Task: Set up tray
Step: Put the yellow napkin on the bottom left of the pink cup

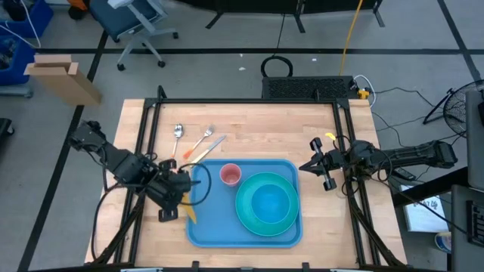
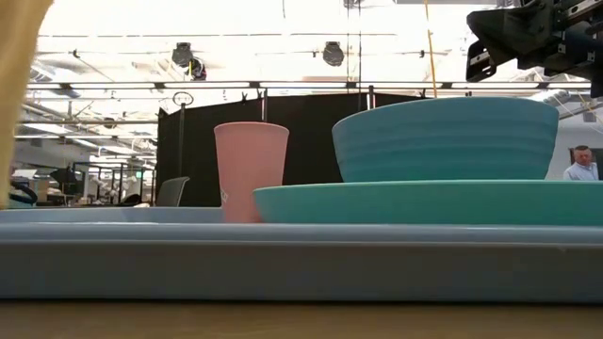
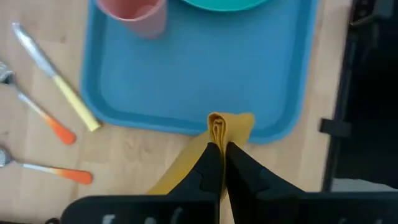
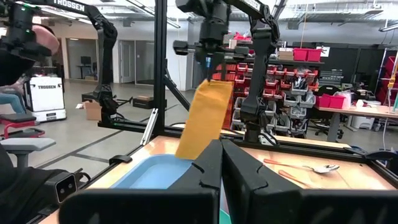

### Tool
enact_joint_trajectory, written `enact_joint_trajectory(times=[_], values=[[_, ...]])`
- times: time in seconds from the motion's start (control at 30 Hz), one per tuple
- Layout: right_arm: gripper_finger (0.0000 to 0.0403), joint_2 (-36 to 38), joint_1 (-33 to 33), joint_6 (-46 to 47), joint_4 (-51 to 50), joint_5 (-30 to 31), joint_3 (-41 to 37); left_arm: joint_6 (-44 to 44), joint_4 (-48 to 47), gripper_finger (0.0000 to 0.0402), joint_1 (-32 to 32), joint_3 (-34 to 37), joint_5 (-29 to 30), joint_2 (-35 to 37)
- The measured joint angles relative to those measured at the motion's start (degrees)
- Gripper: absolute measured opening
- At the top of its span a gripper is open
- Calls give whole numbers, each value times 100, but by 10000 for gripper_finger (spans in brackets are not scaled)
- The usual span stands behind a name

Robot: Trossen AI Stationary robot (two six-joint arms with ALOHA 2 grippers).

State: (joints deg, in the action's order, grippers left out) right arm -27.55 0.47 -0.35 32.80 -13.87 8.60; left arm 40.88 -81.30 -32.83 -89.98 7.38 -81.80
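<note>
The light-blue tray (image 1: 208,227) lies on the table's near middle and carries a pink cup (image 1: 231,175) and a teal bowl on a round teal plate (image 1: 266,202). My left gripper (image 1: 181,185) hovers over the tray's left rim, shut on a yellow-orange napkin (image 4: 205,115). That napkin also shows in the high view (image 1: 190,213) and the left wrist view (image 3: 231,124). My right gripper (image 1: 311,167) waits shut in the air just right of the tray, also seen in the low view (image 2: 528,42). My left gripper pinches the napkin's upper folded end (image 3: 216,126) between its two fingers, coming from above and pointing down. Several layers show at the fold. The napkin hangs long and slack below the fingers, beside the tray's left rim. Whether its lower end (image 4: 186,149) touches anything is hidden.
A spoon (image 1: 178,132), a fork (image 1: 201,141) and a yellow-handled knife (image 1: 209,149) lie on the bare wood beyond the tray's far left corner. The tray's near left corner is bare. A black frame borders the table, and a person (image 2: 584,162) sits in the room beyond.
</note>
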Motion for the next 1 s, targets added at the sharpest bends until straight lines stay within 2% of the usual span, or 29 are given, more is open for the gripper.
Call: enact_joint_trajectory(times=[0.6, 0.83, 1.0], values=[[0, 0, 1, -20, 44, 0, 0, 27, 107, 6, -138, -1246, -343, -1325], [0, 0, 2, -27, 46, 0, 0, -178, 550, 6, 15, -1363, -643, -1511], [0, 0, 2, -27, 44, -2, 0, -356, 529, 6, 312, -1363, -750, -1510]])
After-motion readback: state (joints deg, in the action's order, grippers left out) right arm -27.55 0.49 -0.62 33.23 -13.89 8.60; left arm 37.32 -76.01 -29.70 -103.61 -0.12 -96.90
